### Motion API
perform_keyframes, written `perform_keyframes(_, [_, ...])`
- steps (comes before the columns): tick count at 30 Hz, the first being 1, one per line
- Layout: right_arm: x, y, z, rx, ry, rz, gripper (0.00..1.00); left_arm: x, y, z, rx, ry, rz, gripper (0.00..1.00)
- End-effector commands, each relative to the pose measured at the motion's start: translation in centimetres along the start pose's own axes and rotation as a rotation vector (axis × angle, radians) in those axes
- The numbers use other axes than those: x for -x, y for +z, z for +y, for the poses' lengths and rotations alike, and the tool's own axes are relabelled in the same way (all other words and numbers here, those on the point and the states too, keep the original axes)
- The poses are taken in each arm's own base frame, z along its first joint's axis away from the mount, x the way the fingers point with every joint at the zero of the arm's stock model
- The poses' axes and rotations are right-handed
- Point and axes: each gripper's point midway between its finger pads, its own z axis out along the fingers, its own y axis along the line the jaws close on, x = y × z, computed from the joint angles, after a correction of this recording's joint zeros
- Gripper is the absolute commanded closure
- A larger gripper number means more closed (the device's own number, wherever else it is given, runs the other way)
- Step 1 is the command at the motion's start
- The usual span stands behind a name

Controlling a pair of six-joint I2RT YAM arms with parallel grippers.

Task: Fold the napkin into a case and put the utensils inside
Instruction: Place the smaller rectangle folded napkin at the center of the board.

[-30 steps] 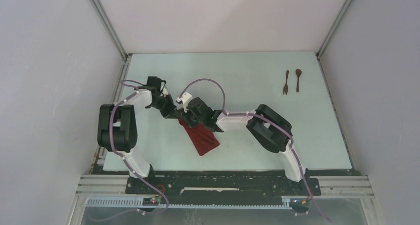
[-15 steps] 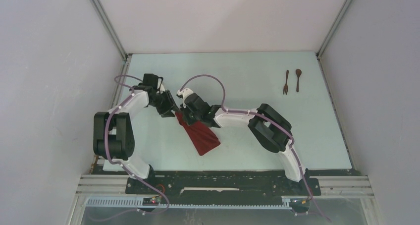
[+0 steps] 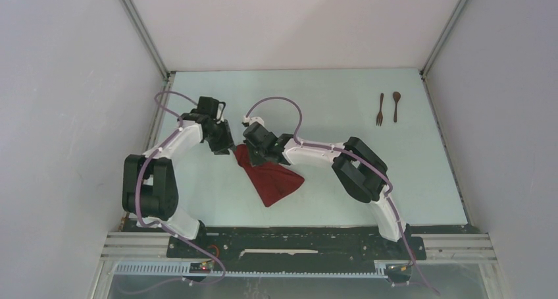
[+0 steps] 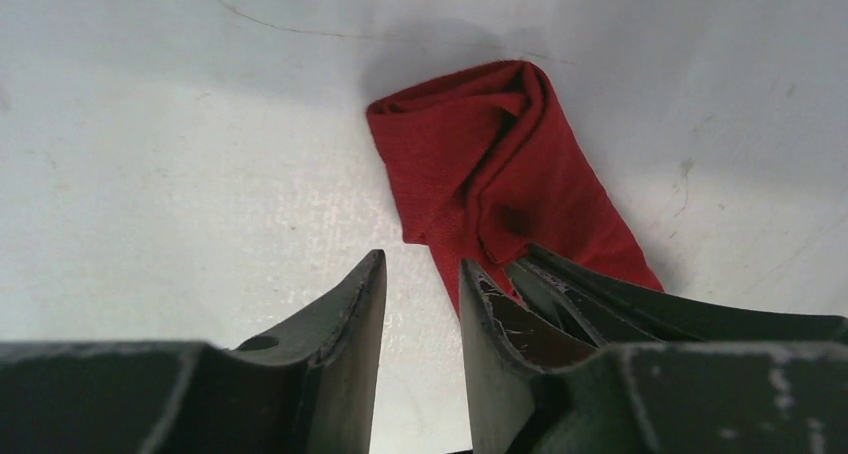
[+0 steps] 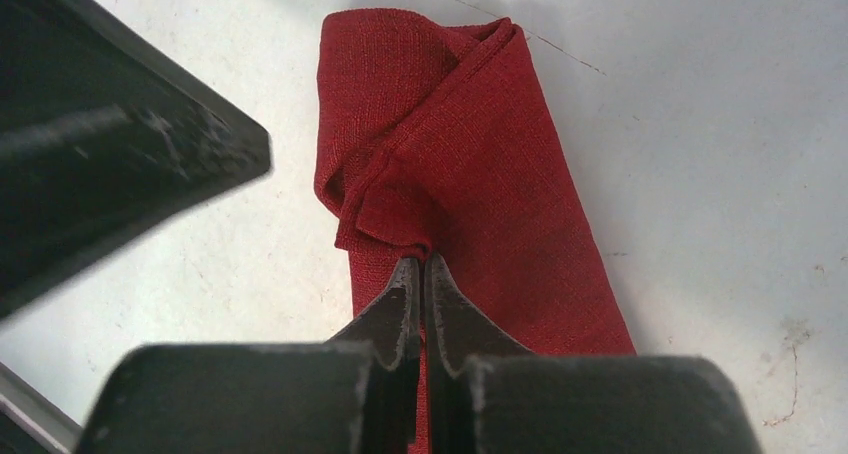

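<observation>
We've got the right jaws pinched shut on a napkin (image 5: 470, 164) fold; left jaws hang part-open, empty, just beside it. Napkin lies folded on our desk (image 3: 329, 95), fork (image 3: 380, 109) and spoon (image 3: 396, 106) well apart.

I read the dark red woven cloth napkin (image 5: 480, 174) as soft, matt fabric with a coarse, visible weave. Under it, the pale table (image 4: 150, 174) is smooth with a faint sheen, marked by hairline scratches and small stains. The left gripper (image 4: 420, 266) and right gripper (image 5: 420, 266) have dark, matt jaws, scuffed pale along their edges. The small dark brown wooden fork (image 3: 380, 109) and matching wooden spoon (image 3: 396, 106) look dull, but they are too small on my feed to judge grain.
</observation>
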Motion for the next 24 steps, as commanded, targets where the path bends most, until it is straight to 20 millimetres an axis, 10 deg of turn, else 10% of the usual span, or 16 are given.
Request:
perform_keyframes(1, [2.5, -2.0, 1.2, 0.010, 0.045, -0.044, 1.00, -0.1, 0.3, -1.2, 0.041, 0.088, -0.014, 0.63])
perform_keyframes(11, [2.7, -2.0, 0.9, 0.029, 0.069, -0.058, 1.00, -0.2, 2.1, -1.3, 0.115, 0.103, 0.027, 0.76])
perform_keyframes(24, [2.7, -2.0, 0.4, 0.049, 0.092, -0.066, 1.00, -0.2, 4.0, -2.1, 0.097, 0.077, 0.047, 0.68])
